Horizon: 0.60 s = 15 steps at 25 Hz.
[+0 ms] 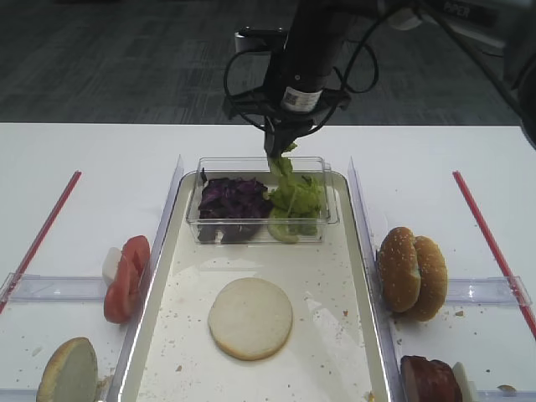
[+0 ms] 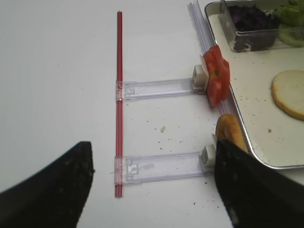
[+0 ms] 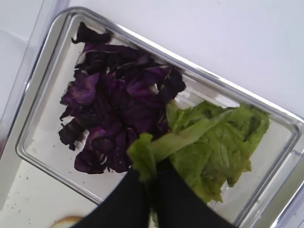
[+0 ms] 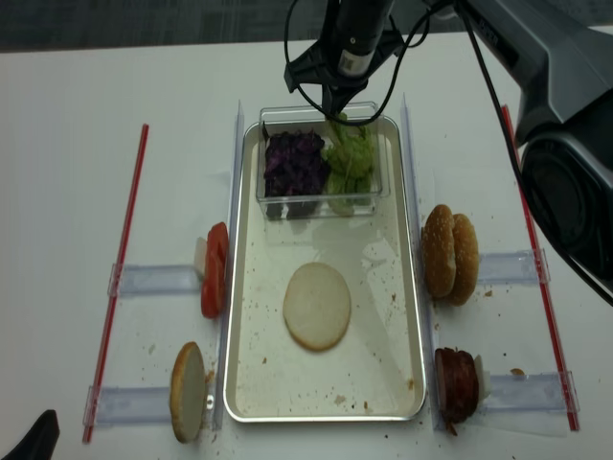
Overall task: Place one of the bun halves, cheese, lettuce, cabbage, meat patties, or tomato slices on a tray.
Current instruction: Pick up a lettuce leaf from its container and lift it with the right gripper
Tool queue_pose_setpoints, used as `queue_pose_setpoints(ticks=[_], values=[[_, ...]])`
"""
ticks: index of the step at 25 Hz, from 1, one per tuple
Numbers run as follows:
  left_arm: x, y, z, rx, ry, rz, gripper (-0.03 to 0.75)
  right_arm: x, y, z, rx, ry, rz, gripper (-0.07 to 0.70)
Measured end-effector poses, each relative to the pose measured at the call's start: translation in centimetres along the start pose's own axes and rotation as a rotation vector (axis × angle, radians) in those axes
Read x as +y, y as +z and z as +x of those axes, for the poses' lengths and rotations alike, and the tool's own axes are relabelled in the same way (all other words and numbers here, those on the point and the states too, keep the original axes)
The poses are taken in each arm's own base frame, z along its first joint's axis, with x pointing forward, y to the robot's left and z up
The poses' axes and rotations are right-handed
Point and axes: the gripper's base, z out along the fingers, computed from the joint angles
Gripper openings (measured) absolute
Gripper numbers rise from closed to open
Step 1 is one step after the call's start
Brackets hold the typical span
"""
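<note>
So the right gripper (image 3: 151, 183) is pinched shut on a lettuce (image 3: 161, 142) leaf, right above the clear tub (image 1: 261, 219) at the far end of the tray (image 1: 347, 276).

Rest of the lettuce pile (image 1: 295, 201) sits in the tub's right half, purple cabbage (image 1: 233, 199) beside it on the left. One pale bun half (image 1: 250, 317) lies cut face up mid-tray. Off the tray: tomato slices (image 1: 126, 278) and another bun half (image 1: 69, 371) on edge along the left side, sesame buns (image 1: 410, 272) and meat patties (image 1: 430, 381) on the right. Left gripper (image 2: 152, 190) hangs over the white table (image 2: 57, 71) near the red strip (image 2: 119, 95), fingers spread wide, holding nothing.
</note>
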Motion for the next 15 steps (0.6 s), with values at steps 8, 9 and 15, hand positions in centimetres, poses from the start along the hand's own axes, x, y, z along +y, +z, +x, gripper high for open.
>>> queue_pose_setpoints(ticks=[8,9,15], values=[[0.0,0.0,0.0,0.0,0.0,0.0,0.492,1.0,-0.4,0.1,-0.001,-0.018,0.01,0.053],[0.0,0.0,0.0,0.0,0.0,0.0,0.492,1.1,-0.4,0.1,-0.002,-0.02,0.01,0.053],[0.0,0.0,0.0,0.0,0.0,0.0,0.492,2.4,-2.2,0.2,-0.036,-0.032,0.004,0.053]])
